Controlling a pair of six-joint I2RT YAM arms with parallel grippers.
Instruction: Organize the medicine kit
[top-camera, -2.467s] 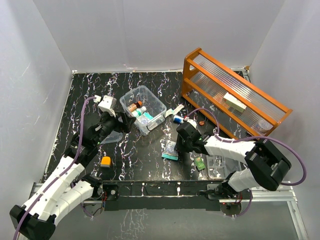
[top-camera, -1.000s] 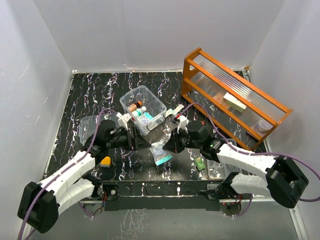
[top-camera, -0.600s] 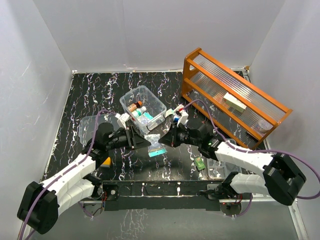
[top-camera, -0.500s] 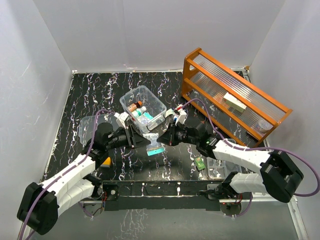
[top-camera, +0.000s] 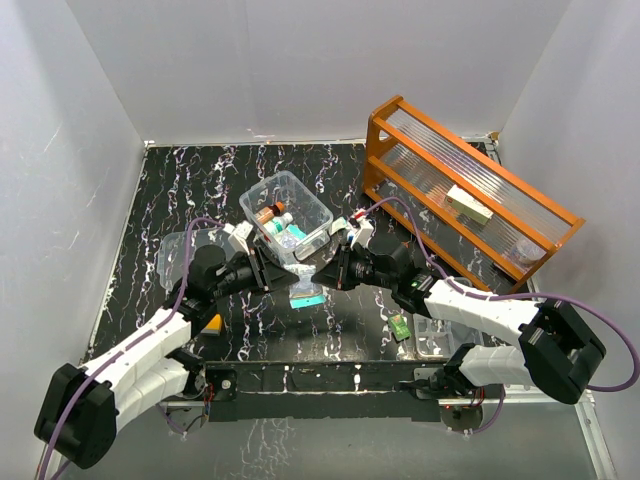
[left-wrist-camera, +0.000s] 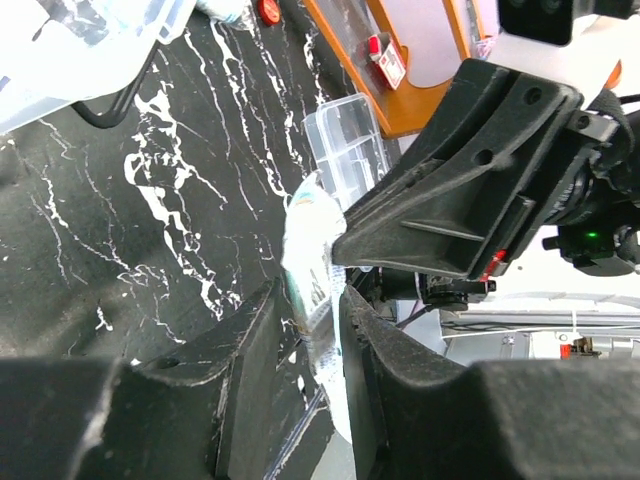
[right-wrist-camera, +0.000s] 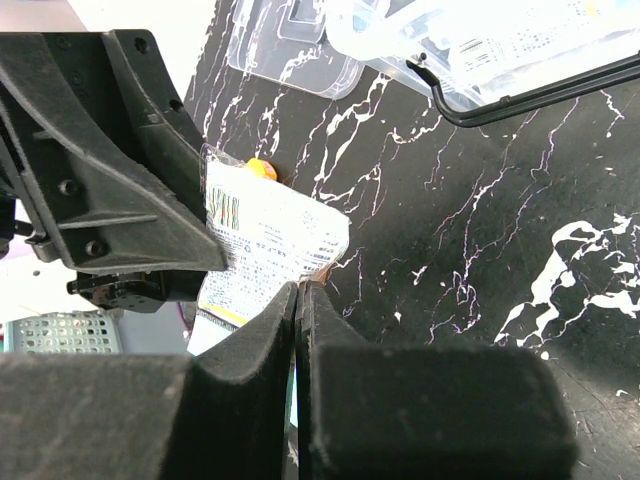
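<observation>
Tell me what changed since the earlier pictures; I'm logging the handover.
The right gripper lifted the packet off the table and carried it left; the left gripper swung in and is closing its jaws on it, but only the right grips it so far. The clear box and orange rack stayed put.

I see an orange rack (top-camera: 430, 140) at upper right of the black marbled bench (top-camera: 190, 190), a cream box (top-camera: 468, 204) on its shelf. Orange block (top-camera: 213, 322) lower left, green piece (top-camera: 400, 327) lower right.
</observation>
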